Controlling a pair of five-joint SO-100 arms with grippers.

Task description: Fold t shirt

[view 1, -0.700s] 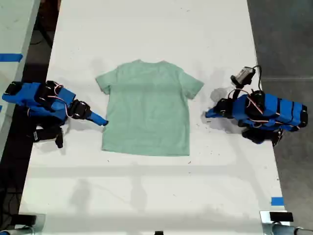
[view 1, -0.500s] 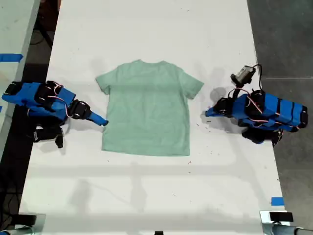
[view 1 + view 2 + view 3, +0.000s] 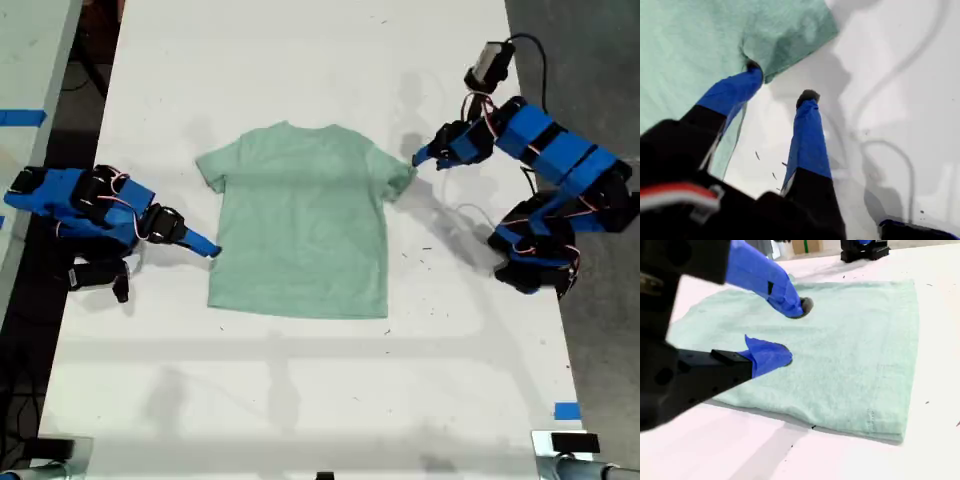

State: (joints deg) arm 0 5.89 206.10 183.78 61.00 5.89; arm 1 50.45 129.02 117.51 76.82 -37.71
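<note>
Only wrist views show tools' jaws parted, t shirt (image 3: 300,220) flat

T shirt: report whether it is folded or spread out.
Spread. The t shirt lies flat on the white table, both sleeves out and the hem straight, with no part turned over.

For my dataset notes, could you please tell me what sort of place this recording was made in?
Probably a robotics lab or workshop, not a home. A long white table carries two small blue arms facing a tee, blue tape marks the table edge, and bare grey floor lies alongside it.
</note>
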